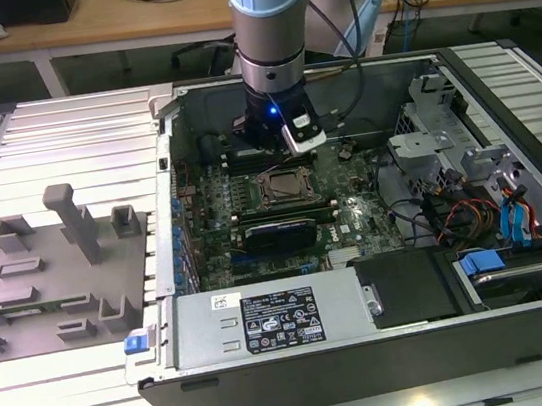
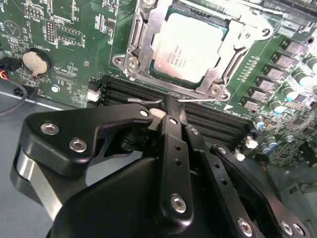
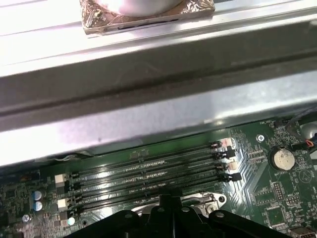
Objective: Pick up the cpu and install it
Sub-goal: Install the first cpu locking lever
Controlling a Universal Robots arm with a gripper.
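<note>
A: Gripper [image 2: 166,106] status?

B: Black fingers [image 2: 174,148] are pressed together with nothing between them — clenched and empty. The tips hang just above the memory slots [image 2: 208,124], beside the socket.

A: Location of the cpu [image 2: 187,45]?

B: Seated flat in the socket frame [image 2: 136,37] on the green motherboard [image 2: 74,29], silvery top facing up. The gripper is near it, not touching.

A: Exterior view?

B: The arm [image 1: 266,22] reaches down into the open computer case [image 1: 494,66]. The grey moulded tray [image 1: 60,283] sits well apart, toward the exterior view's left.
</note>
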